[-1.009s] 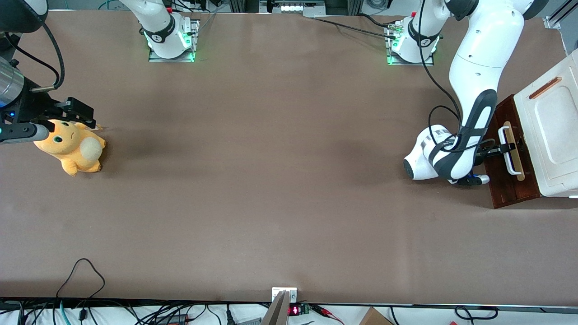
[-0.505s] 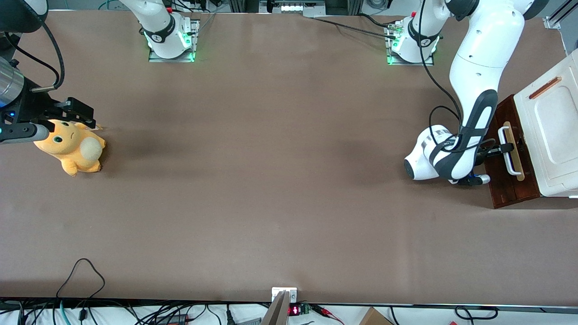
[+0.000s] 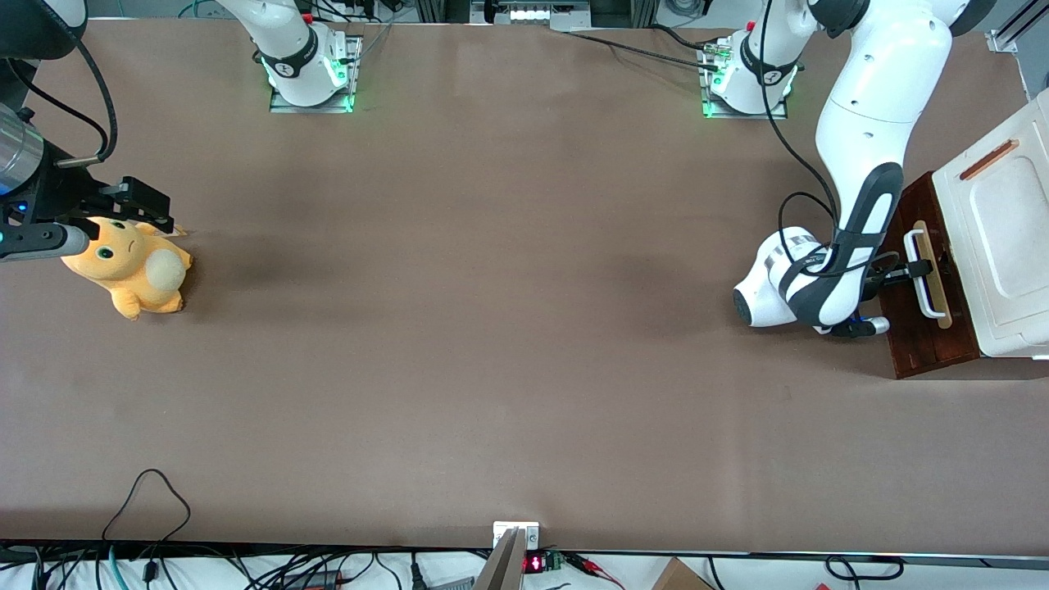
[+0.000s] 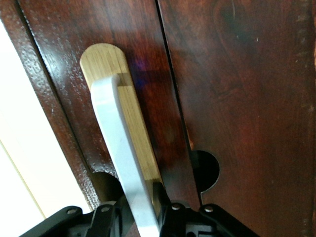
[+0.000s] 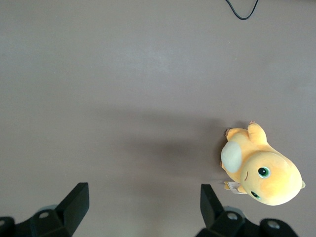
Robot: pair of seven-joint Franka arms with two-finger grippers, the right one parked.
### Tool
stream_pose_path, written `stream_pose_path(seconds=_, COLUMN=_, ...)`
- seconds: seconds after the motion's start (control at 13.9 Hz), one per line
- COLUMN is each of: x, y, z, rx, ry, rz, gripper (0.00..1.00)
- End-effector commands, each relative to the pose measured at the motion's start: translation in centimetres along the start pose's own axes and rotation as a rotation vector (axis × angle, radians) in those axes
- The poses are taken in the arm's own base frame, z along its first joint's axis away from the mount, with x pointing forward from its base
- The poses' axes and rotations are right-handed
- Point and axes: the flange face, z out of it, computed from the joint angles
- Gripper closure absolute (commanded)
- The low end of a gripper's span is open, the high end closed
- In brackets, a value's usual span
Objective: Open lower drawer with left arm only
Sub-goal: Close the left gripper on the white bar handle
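The lower drawer (image 3: 934, 348) shows its dark red-brown front (image 4: 148, 69) under the white cabinet top (image 3: 1004, 238), toward the working arm's end of the table. Its white bar handle (image 3: 924, 279) (image 4: 118, 138) lies on a pale wood strip (image 4: 138, 143). The left arm (image 3: 860, 164) reaches down in front of the drawer. Its black gripper (image 3: 916, 269) (image 4: 143, 219) is shut on the white bar handle, one finger (image 4: 170, 202) against the wood-strip side and the other on the bar's opposite face. The drawer's inside is hidden.
An orange plush toy (image 3: 131, 266) (image 5: 261, 173) lies toward the parked arm's end of the table. A black cable loop (image 3: 147, 492) sits near the table's edge closest to the front camera. Another dark wood panel with a round notch (image 4: 207, 170) adjoins the drawer front.
The left arm's wrist and the drawer front have not moved. The grip on the handle is unchanged.
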Motion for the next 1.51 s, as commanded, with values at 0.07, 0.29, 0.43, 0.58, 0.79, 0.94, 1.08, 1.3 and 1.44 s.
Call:
stream_pose_path(seconds=0.07, x=0.1, y=-0.5, z=-0.7, rx=0.001, ry=0.018, rz=0.001, gripper=0.81)
stream_pose_path(seconds=0.29, x=-0.1, y=-0.5, z=-1.1, rx=0.004, ry=0.022, rz=0.001, gripper=0.81)
stream_pose_path(seconds=0.43, x=-0.1, y=-0.5, z=-1.1, rx=0.008, ry=0.021, rz=0.001, gripper=0.81)
stream_pose_path(seconds=0.58, x=-0.1, y=-0.5, z=-1.3, rx=0.008, ry=0.024, rz=0.001, gripper=0.81)
stream_pose_path(seconds=0.79, x=-0.3, y=-0.5, z=-2.0, rx=0.016, ry=0.035, rz=-0.003, gripper=0.81)
stream_pose_path(seconds=0.94, x=-0.5, y=-0.4, z=-2.5, rx=0.018, ry=0.041, rz=-0.006, gripper=0.81)
stream_pose_path(seconds=1.08, x=-0.8, y=-0.1, z=-3.2, rx=0.009, ry=0.04, rz=-0.005, gripper=0.81)
stream_pose_path(seconds=1.3, x=-1.1, y=0.0, z=-4.0, rx=0.019, ry=0.049, rz=-0.02, gripper=0.81)
stream_pose_path(seconds=1.44, x=-1.3, y=0.0, z=-4.4, rx=0.025, ry=0.052, rz=-0.024, gripper=0.81)
